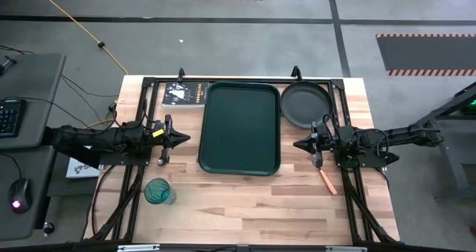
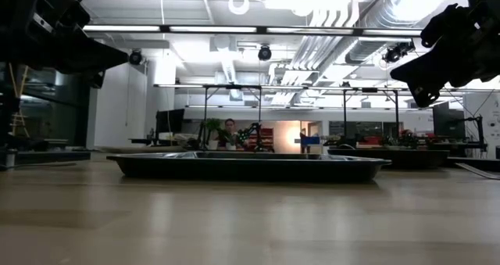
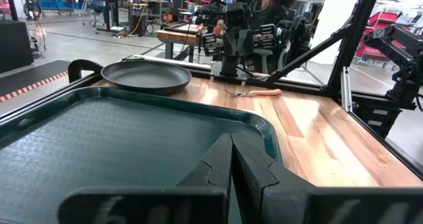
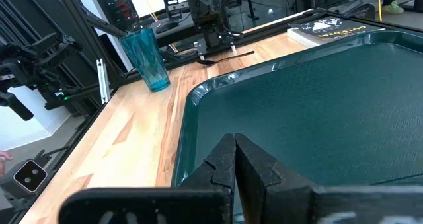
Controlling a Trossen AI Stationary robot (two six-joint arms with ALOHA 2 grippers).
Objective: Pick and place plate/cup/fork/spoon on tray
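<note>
The dark green tray (image 1: 239,128) lies flat mid-table and holds nothing. The dark grey plate (image 1: 305,105) rests on the table by the tray's far right corner. The teal cup (image 1: 158,192) stands upright near the front left and also shows in the right wrist view (image 4: 147,57). The orange-handled fork (image 1: 327,180) lies on the table under my right arm. The thin spoon (image 4: 221,57) lies on the table under my left arm. My left gripper (image 1: 184,139) is shut and hovers at the tray's left rim. My right gripper (image 1: 297,144) is shut and hovers at the tray's right rim.
A black printed book (image 1: 184,94) lies at the tray's far left corner. Black frame rails run along the table's far edge and both sides. Bare wood lies between the tray and the table's near edge.
</note>
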